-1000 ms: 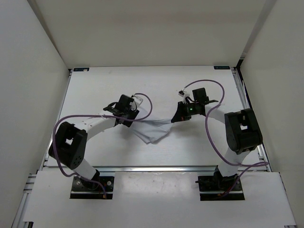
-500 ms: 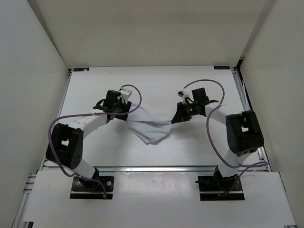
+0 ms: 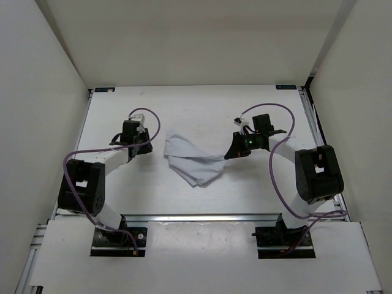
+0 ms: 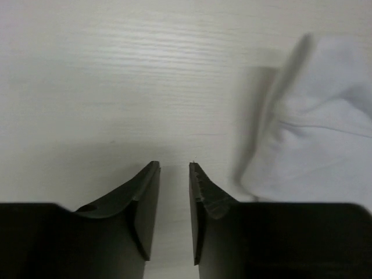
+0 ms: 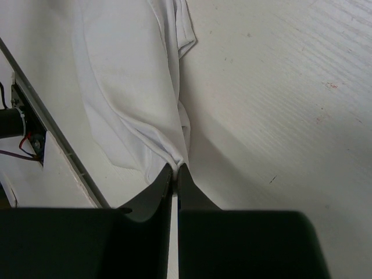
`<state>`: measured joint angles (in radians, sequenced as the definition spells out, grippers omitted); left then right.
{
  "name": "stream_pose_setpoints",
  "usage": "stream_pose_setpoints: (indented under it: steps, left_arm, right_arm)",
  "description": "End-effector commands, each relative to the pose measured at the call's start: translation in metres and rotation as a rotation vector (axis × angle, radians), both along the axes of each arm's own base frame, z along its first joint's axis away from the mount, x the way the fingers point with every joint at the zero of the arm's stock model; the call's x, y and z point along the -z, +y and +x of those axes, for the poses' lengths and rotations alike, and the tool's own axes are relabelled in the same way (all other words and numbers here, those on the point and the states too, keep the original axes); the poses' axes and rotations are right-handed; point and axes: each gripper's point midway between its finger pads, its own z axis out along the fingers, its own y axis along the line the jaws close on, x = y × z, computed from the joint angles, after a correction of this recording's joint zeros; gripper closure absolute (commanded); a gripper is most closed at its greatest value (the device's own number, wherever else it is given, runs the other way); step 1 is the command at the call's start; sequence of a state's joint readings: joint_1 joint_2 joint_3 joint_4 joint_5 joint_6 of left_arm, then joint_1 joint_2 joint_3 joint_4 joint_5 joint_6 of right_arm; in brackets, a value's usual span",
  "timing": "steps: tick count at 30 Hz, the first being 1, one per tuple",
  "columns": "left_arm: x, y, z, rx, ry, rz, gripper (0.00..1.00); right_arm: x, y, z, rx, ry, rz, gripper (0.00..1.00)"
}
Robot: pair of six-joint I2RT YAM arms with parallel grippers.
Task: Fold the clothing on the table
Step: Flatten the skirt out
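The clothing (image 3: 193, 162) is a thin white wrinkled piece lying bunched in the middle of the table (image 3: 202, 107). My right gripper (image 3: 228, 154) is shut on its right corner, and the right wrist view shows the fabric (image 5: 128, 87) pinched between the fingertips of the gripper (image 5: 175, 167) and trailing away from them. My left gripper (image 3: 144, 147) stands to the left of the clothing, apart from it. In the left wrist view that gripper (image 4: 174, 165) is open over bare tabletop, with the cloth's edge (image 4: 314, 116) off to the right.
White upright walls (image 3: 49, 92) close in the table on the left, back and right. A metal rail (image 3: 196, 216) runs along the near edge, in front of both arm bases. Purple cables (image 3: 278, 177) loop beside each arm.
My left gripper has let go of the clothing's left side and drawn back to the left, its jaws narrowing. The released fabric now lies bunched in the middle of the table. The right gripper has held still.
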<state>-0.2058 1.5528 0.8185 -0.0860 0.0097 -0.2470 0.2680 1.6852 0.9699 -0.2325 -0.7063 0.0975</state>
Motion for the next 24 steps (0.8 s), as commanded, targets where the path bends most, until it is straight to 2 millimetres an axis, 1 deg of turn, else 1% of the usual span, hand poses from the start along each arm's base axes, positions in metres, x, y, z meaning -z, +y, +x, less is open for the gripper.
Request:
stream_pose_setpoints:
  steps: [1, 3, 5, 6, 7, 8, 10, 11, 12, 13, 14, 15, 18, 19, 20, 21, 22, 23, 24]
  left_arm:
    - [-0.003, -0.006, -0.001, -0.106, 0.006, -0.200, 0.59]
    - [0.006, -0.007, -0.003, -0.100, 0.031, -0.145, 0.56]
    - [0.014, -0.015, -0.006, -0.080, 0.058, -0.093, 0.58]
    - [0.019, -0.023, -0.009, -0.063, 0.079, -0.088, 0.58]
    - [0.020, -0.026, -0.008, -0.059, 0.075, -0.089, 0.62]
    - [0.020, -0.035, -0.007, -0.047, 0.077, -0.114, 0.63]
    - [0.028, -0.043, -0.011, -0.037, 0.094, -0.149, 0.68]
    - [0.027, -0.047, -0.011, -0.031, 0.101, -0.174, 0.67]
    - [0.031, -0.046, -0.012, -0.037, 0.116, -0.185, 0.63]
    - [0.028, -0.044, -0.010, -0.052, 0.110, -0.204, 0.58]
    - [0.031, -0.040, -0.013, -0.073, 0.129, -0.231, 0.51]
    - [0.026, -0.040, -0.008, -0.085, 0.111, -0.270, 0.49]
    - [0.022, -0.034, -0.014, -0.101, 0.100, -0.333, 0.48]
    - [0.016, -0.034, -0.011, -0.105, 0.080, -0.361, 0.48]
    - [0.016, -0.034, -0.014, -0.109, 0.080, -0.368, 0.47]
    - [0.016, -0.033, -0.015, -0.108, 0.083, -0.376, 0.47]
    - [0.016, -0.036, -0.015, -0.096, 0.082, -0.376, 0.47]
    - [0.021, -0.033, -0.015, -0.106, 0.095, -0.368, 0.48]
    - [0.022, -0.037, -0.014, -0.094, 0.092, -0.348, 0.47]
  right_arm:
    - [-0.011, 0.000, 0.007, -0.004, -0.038, 0.016, 1.00]
    - [-0.014, 0.002, 0.007, -0.008, -0.043, 0.022, 1.00]
    - [-0.013, 0.003, 0.006, -0.015, -0.038, 0.022, 1.00]
    - [-0.012, 0.004, 0.007, -0.009, -0.032, 0.022, 1.00]
    - [-0.011, 0.003, 0.008, -0.011, -0.030, 0.023, 1.00]
    - [-0.011, 0.004, 0.008, -0.009, -0.027, 0.023, 1.00]
    - [-0.012, 0.003, 0.010, -0.010, -0.025, 0.021, 1.00]
    - [-0.009, 0.002, 0.010, -0.009, -0.023, 0.014, 1.00]
    - [-0.007, 0.002, 0.008, -0.011, -0.013, 0.008, 1.00]
    - [-0.009, 0.003, 0.010, -0.011, -0.019, 0.013, 1.00]
    - [-0.008, 0.003, 0.008, -0.015, -0.013, 0.003, 1.00]
    - [-0.008, 0.001, 0.010, -0.004, -0.012, 0.003, 1.00]
    - [-0.008, 0.002, 0.010, -0.010, -0.016, 0.009, 1.00]
    - [-0.007, 0.002, 0.009, -0.008, -0.004, 0.010, 1.00]
    - [-0.006, 0.001, 0.010, -0.003, -0.004, 0.007, 1.00]
    - [-0.009, 0.003, 0.013, -0.005, -0.008, 0.014, 1.00]
    - [-0.007, 0.004, 0.012, -0.011, -0.003, 0.012, 1.00]
    - [-0.009, 0.003, 0.014, -0.011, -0.009, 0.012, 1.00]
    - [-0.008, 0.005, 0.015, -0.010, -0.002, 0.010, 1.00]
